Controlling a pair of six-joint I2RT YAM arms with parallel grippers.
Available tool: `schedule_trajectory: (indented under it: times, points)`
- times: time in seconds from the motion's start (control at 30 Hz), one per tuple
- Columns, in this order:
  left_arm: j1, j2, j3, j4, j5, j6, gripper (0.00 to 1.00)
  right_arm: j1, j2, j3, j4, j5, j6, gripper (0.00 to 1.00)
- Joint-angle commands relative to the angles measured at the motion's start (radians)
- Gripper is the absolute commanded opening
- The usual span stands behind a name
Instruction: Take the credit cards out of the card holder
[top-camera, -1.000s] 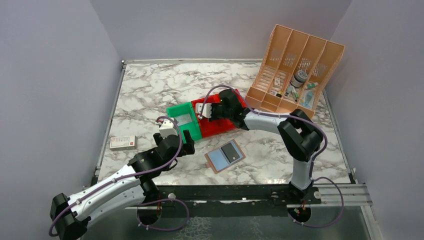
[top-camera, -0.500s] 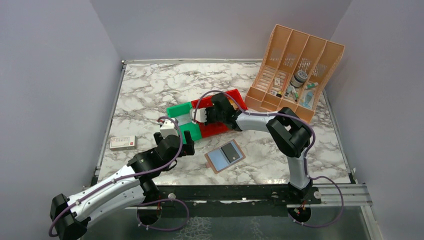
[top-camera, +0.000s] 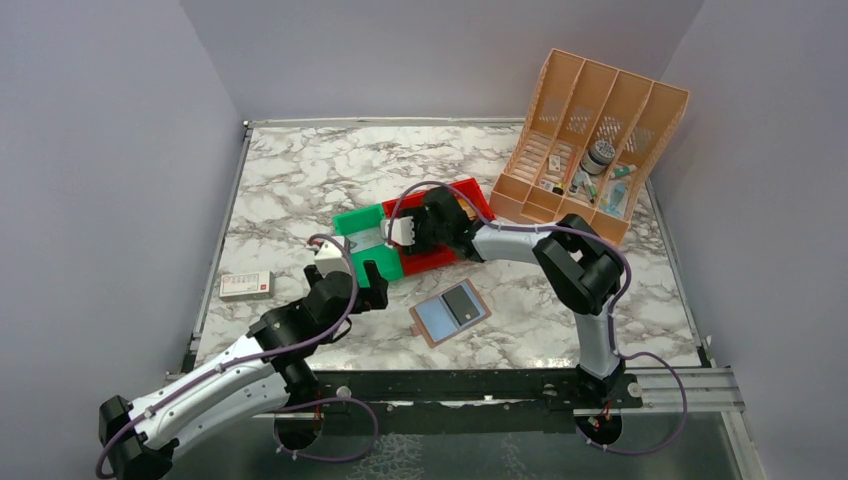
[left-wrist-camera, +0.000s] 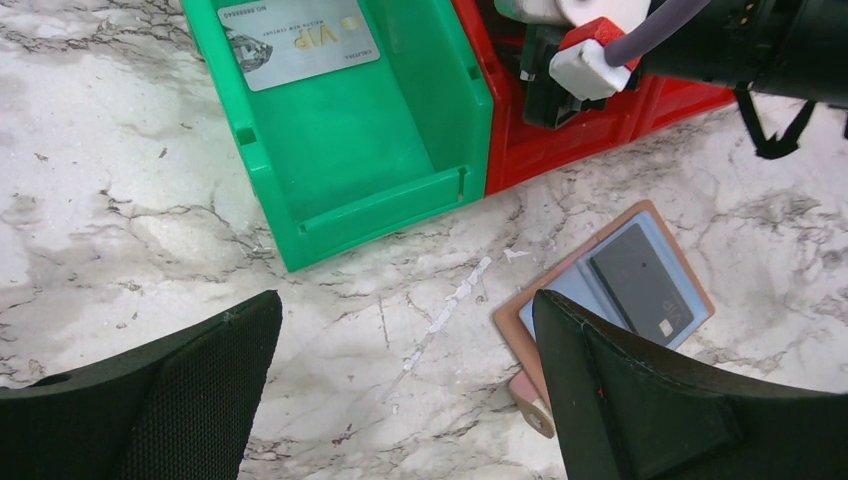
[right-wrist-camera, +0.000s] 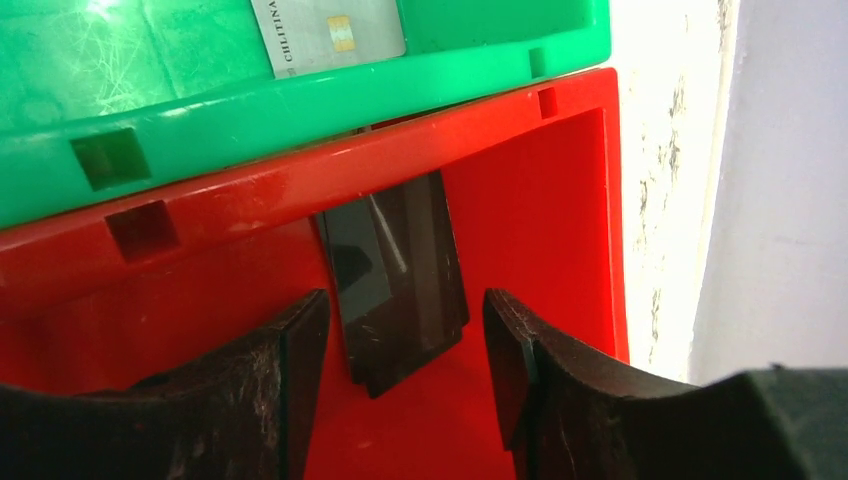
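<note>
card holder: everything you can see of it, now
The card holder lies open and flat on the marble table, turned at an angle, just in front of the red bin and apart from it. A brownish-pink, leather-like border frames two pale blue-grey clear pockets side by side. The right-hand pocket in the top view holds a dark grey card; the other looks empty. A small pinkish tab shows at the middle of its left edge. Only the table touches it.
</note>
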Motion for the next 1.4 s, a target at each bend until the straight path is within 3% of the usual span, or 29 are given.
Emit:
schedule_trajectory:
  times: [0.0,0.3,0.4,0.5,0.6,0.73,0.83,1.03,1.37]
  points:
    - [0.008,-0.070,-0.018,0.024,0.010,-0.011,0.99,0.005,-0.049,-0.020,0.044,0.006,0.044,0.59]
    - [0.008,-0.070,-0.028,0.093,0.094,0.004,0.99,0.005,-0.227,-0.168,0.328,0.027,0.300,0.59]
    - [0.008,-0.019,-0.028,0.151,0.165,0.005,0.99,0.004,-0.331,-0.279,0.456,0.150,0.484,0.59]
    - [0.008,0.048,-0.041,0.246,0.253,0.003,0.99,0.003,-0.453,-0.416,0.509,0.360,0.776,0.65]
    - [0.009,0.127,-0.067,0.387,0.302,-0.049,0.99,0.002,-0.584,-0.537,0.409,0.502,1.101,0.92]
    - [0.007,0.262,-0.088,0.604,0.451,-0.105,0.98,0.001,-0.709,-0.599,0.121,0.515,1.399,0.97]
    - [-0.007,0.358,-0.054,0.632,0.511,-0.098,0.95,0.000,-0.774,-0.634,-0.027,0.448,1.489,0.97]
    - [-0.058,0.473,-0.020,0.660,0.464,-0.151,0.92,0.000,-0.812,-0.665,-0.200,0.334,1.562,0.81]
    - [-0.090,0.685,0.069,0.666,0.435,-0.185,0.82,0.001,-0.747,-0.678,-0.229,0.247,1.529,0.48]
